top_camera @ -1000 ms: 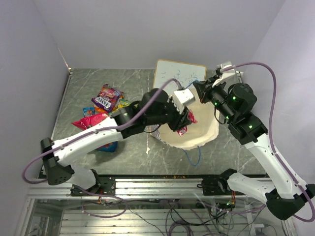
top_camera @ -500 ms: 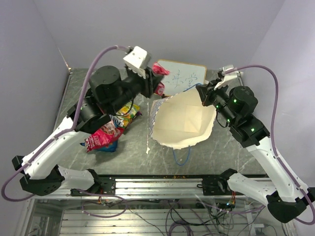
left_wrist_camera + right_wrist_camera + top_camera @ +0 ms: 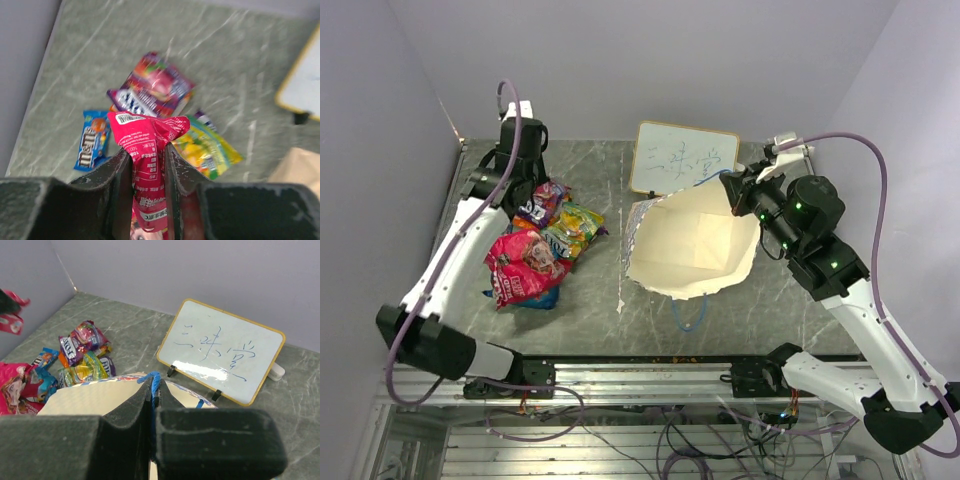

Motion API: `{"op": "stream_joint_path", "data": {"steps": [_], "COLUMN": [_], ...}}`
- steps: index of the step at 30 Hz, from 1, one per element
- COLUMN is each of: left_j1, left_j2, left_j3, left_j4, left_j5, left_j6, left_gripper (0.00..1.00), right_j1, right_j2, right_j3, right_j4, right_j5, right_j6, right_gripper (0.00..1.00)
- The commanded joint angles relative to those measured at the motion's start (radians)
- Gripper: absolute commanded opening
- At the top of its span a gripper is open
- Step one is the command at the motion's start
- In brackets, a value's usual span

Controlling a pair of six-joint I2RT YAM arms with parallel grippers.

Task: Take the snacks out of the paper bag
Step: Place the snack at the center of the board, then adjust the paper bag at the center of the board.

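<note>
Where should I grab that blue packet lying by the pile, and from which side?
Probably from straight above, with the jaws across the narrow width of the blue packet, near the end farther from the purple packet. It lies flat on the table, so a side approach has nothing to catch. Its wall-side long edge is free, while the purple packet sits close to the other end.

A pink-red packet [image 3: 147, 165] with white print, a blue packet [image 3: 92, 139], a purple-orange packet [image 3: 150, 92] and a yellow-green packet [image 3: 204, 148] show against the grey-green, pale-veined surface [image 3: 100, 50], the paper bag [image 3: 695, 250] cream with a blue cord [image 3: 154, 379].
</note>
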Motion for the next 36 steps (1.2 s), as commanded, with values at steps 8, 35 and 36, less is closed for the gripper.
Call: {"op": "stream_joint_path", "data": {"steps": [8,35,36], "left_j1": [0.161,0.181,0.18], "left_j2": [0.354,0.455,0.436], "left_j3": [-0.043,0.048,0.045], "left_j4": [0.064,-0.025,-0.023], "left_j5": [0.221,0.31,0.331], "left_j6": [-0.047,-0.13,-0.154], "left_gripper": [0.07,1.0,0.99], "right_j1": [0.001,-0.276,-0.311], "right_j2": [0.03,0.376,0.4], "right_j3": [0.111,0.473,0.483], "right_j4": [-0.076,-0.436,-0.444], "right_j5": [-0.045,0.135,0.103], "right_j6": [0.005,0.347,0.332], "right_gripper": [0.0,0.0,0.0]}}
